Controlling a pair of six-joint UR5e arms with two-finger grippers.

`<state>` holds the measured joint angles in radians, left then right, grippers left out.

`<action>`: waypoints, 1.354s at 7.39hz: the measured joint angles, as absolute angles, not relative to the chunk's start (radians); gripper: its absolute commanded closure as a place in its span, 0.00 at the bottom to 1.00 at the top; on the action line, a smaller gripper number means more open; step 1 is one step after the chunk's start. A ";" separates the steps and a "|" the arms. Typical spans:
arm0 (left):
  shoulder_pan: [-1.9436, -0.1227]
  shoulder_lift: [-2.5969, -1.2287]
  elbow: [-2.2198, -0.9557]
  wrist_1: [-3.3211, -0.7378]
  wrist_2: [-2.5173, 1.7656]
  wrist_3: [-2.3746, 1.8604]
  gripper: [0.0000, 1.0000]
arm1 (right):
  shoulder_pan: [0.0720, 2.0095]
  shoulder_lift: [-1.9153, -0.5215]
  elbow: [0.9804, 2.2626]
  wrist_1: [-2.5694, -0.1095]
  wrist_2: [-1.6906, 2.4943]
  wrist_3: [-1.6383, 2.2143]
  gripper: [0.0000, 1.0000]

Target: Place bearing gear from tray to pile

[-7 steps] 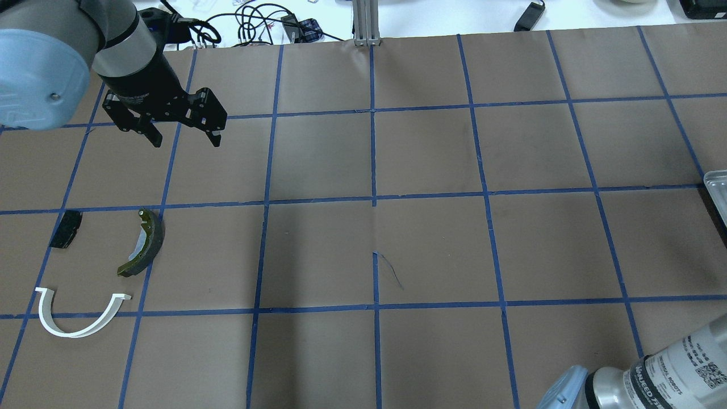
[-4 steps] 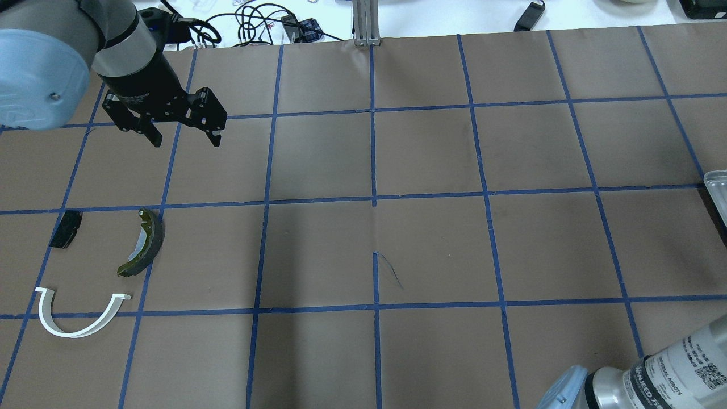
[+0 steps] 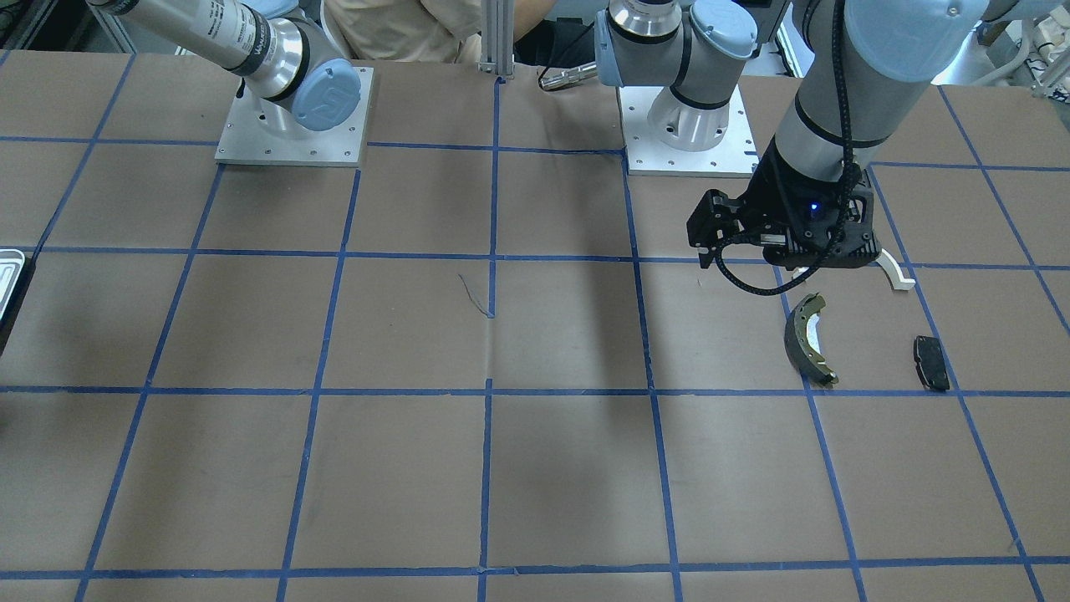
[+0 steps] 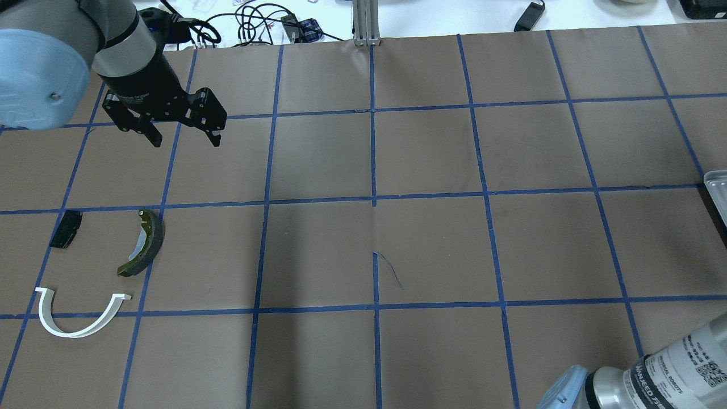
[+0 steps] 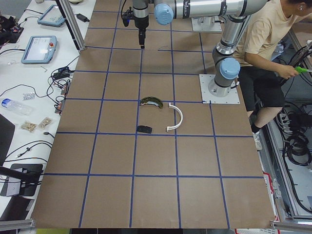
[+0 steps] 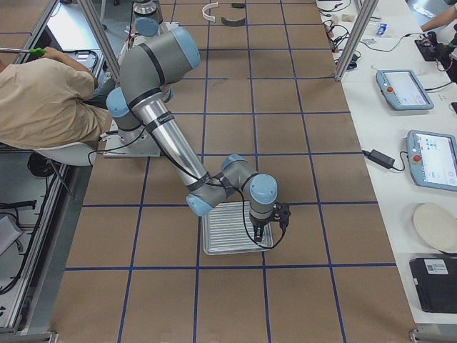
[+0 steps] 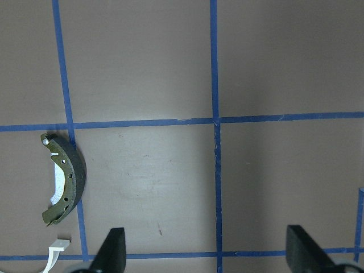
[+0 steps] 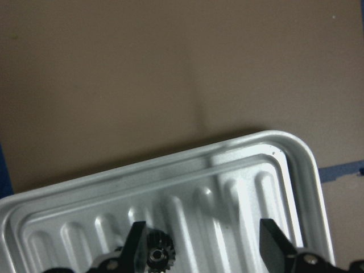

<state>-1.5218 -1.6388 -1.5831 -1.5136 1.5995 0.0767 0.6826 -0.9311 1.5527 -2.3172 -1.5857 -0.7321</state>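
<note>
Right gripper [image 8: 203, 243] hung wide over the shallow silvery ribbed tray [image 8: 170, 162], lower frame; small dark toothed bearing gear [image 8: 157, 254] sat beside one jaw (contact unclear); left gripper [image 4: 185, 141] gaped wide, upper left.

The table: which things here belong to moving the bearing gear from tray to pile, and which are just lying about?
Job: bearing gear; tray; right hand, open over the tray; pile of white arch, brake shoe, black pad.
Lying about, off the mat: cables; teach pendant; water bottle.
</note>
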 measured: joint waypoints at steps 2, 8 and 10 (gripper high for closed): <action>-1.522 -1.640 -1.583 -1.513 1.598 0.077 0.00 | 0.683 -0.930 1.556 -2.327 -1.581 -0.729 0.25; -1.523 -1.640 -1.582 -1.506 1.597 0.077 0.00 | 0.683 -0.934 1.568 -2.321 -1.581 -0.672 0.24; -1.523 -1.641 -1.582 -1.505 1.597 0.077 0.00 | 0.683 -0.934 1.569 -2.315 -1.581 -0.669 0.24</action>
